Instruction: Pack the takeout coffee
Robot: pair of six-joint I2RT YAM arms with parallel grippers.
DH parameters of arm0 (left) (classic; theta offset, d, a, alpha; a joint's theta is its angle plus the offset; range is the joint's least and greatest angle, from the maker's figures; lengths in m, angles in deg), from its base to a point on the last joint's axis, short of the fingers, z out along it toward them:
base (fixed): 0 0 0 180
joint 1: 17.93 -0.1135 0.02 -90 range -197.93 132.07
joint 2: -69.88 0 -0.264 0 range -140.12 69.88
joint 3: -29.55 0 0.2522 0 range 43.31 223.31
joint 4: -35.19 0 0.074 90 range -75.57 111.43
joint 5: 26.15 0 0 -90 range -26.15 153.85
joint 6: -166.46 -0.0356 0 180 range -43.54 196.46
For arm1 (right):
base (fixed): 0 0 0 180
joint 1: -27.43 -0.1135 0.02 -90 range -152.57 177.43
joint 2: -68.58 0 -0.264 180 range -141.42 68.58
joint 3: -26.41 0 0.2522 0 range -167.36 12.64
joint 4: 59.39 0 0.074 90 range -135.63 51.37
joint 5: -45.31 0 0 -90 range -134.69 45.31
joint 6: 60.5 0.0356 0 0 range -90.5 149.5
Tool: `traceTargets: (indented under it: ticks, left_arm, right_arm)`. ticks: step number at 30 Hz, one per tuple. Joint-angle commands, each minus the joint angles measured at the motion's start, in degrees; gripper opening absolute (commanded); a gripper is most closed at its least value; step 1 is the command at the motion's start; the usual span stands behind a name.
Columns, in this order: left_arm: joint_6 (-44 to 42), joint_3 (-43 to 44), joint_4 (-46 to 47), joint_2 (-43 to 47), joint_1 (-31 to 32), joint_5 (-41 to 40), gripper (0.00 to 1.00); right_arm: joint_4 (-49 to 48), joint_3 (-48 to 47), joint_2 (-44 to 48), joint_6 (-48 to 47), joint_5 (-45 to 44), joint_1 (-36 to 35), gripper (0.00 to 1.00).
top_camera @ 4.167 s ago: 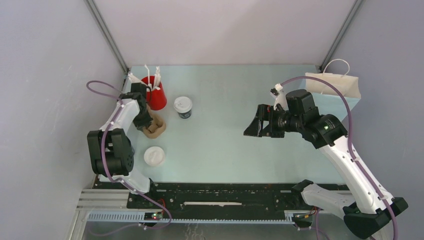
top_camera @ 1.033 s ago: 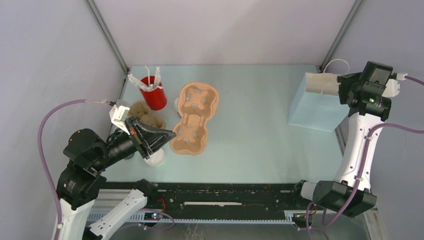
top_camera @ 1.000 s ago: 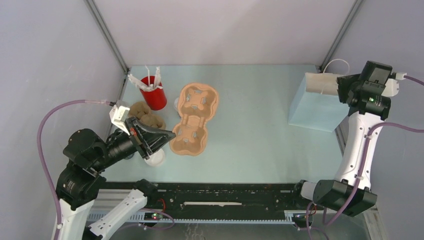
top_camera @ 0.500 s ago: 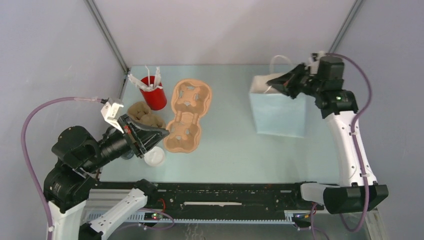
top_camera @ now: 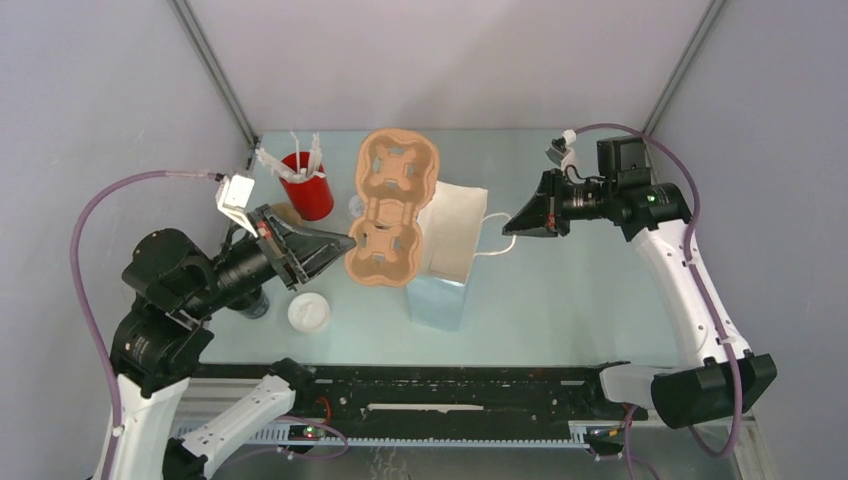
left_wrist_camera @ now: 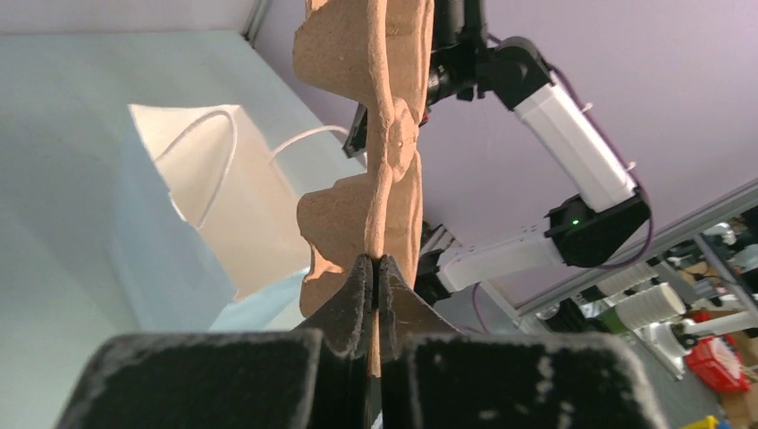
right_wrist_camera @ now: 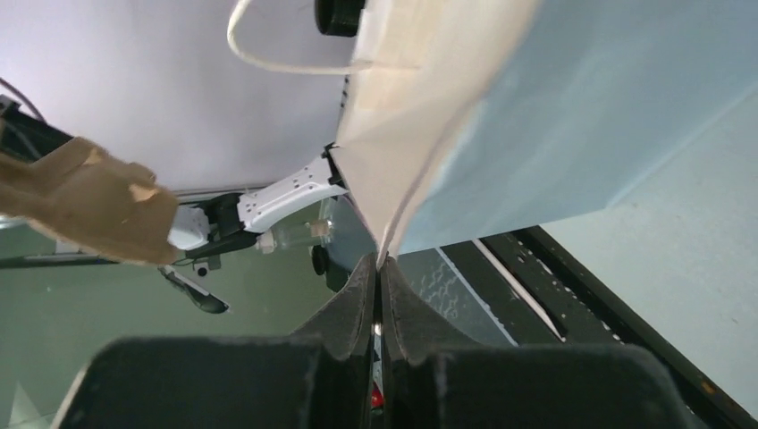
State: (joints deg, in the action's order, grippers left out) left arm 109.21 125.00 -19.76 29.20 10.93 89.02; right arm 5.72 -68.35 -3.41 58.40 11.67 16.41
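My left gripper (top_camera: 350, 243) (left_wrist_camera: 375, 264) is shut on the edge of the brown moulded-pulp cup tray (top_camera: 392, 205) (left_wrist_camera: 375, 134) and holds it up in the air. The light blue paper bag (top_camera: 438, 298) (right_wrist_camera: 572, 125) stands upright at mid-table, its cream inside (top_camera: 452, 235) showing. The tray overlaps the bag's left rim in the top view. My right gripper (top_camera: 510, 222) (right_wrist_camera: 377, 259) is shut on the bag's white right handle (top_camera: 492, 245). The takeout coffee is almost hidden behind the tray; only a pale sliver (top_camera: 353, 206) shows.
A red cup with white cutlery (top_camera: 308, 185) stands at the back left. A white round lid (top_camera: 308, 312) lies near the front left, with a dark cup (top_camera: 255, 303) partly under my left arm. Brown pulp pieces (top_camera: 285, 212) lie behind the left gripper.
The right arm has pulled the bag left from the right side to mid-table and turned it. The left gripper has lifted the tray up and right, over the bag's left rim.
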Motion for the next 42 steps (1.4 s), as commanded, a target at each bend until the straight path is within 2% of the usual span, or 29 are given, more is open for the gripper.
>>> traceTargets:
  ticks: [1,4,6,7,8,10,13,15,17,19,23,25,28,33,42]
  left_arm:
    - [8.2,-2.5,9.7,-1.4,0.2,3.2,0.00]
    - [13.7,-4.0,14.5,-3.3,0.2,6.1,0.00]
    - [17.1,-4.5,17.4,-4.9,0.4,7.3,0.00]
    - [18.6,-4.4,18.3,-5.6,0.5,7.4,0.00]
    - [19.8,-4.0,18.8,-6.5,0.6,7.5,0.00]
    - [21.2,-2.8,19.0,-8.7,1.3,7.7,0.00]
    - [21.1,-0.9,17.1,-11.7,2.3,7.4,0.00]
    - [20.4,0.4,14.5,-13.6,2.5,7.0,0.00]
    - [18.8,2.1,10.8,-15.5,2.8,6.4,0.00]
    - [15.6,4.3,6.1,-16.8,3.6,4.7,0.00]
    - [14.0,5.7,3.9,-17.9,4.5,3.6,0.00]
    - [13.8,5.7,3.8,-18.0,4.9,3.3,0.00]
    - [13.6,5.8,3.4,-18.1,5.5,2.9,0.00]
    - [12.4,6.9,1.1,-18.3,6.4,1.9,0.00]
    - [11.4,7.6,-0.2,-18.0,7.0,1.1,0.00]
  right_arm:
    - [6.9,-0.6,-0.7,-9.1,-0.6,2.7,0.11]
    - [6.0,-2.4,-0.3,-7.1,-2.6,2.6,0.22]
    - [7.6,-5.4,-0.2,-6.5,-4.7,2.7,0.38]
    - [10.3,-7.7,-0.3,-6.9,-7.9,2.8,0.49]
    - [13.4,-10.8,-0.5,-7.5,-11.9,2.9,0.60]
    - [19.4,-16.7,-1.0,-8.7,-22.5,3.0,0.75]
    - [24.2,-25.3,-1.6,-11.5,-38.4,1.0,0.85]
    - [24.0,-29.7,-1.9,-13.9,-45.1,-0.9,0.89]
    - [21.1,-35.0,-1.9,-16.2,-46.1,-3.9,0.90]
    - [15.3,-36.8,-0.6,-20.5,-42.4,-8.8,0.92]
    - [4.6,-34.8,1.7,-35.5,-36.3,-23.7,0.92]
    - [1.2,-33.2,1.3,-40.3,-36.4,-28.3,0.91]
    - [2.1,-36.1,-2.4,-45.0,-33.0,-31.1,0.84]
    - [6.2,-41.6,-7.9,-50.1,-32.1,-34.4,0.80]
    - [8.9,-39.3,-9.7,-54.7,-29.9,-35.5,0.71]
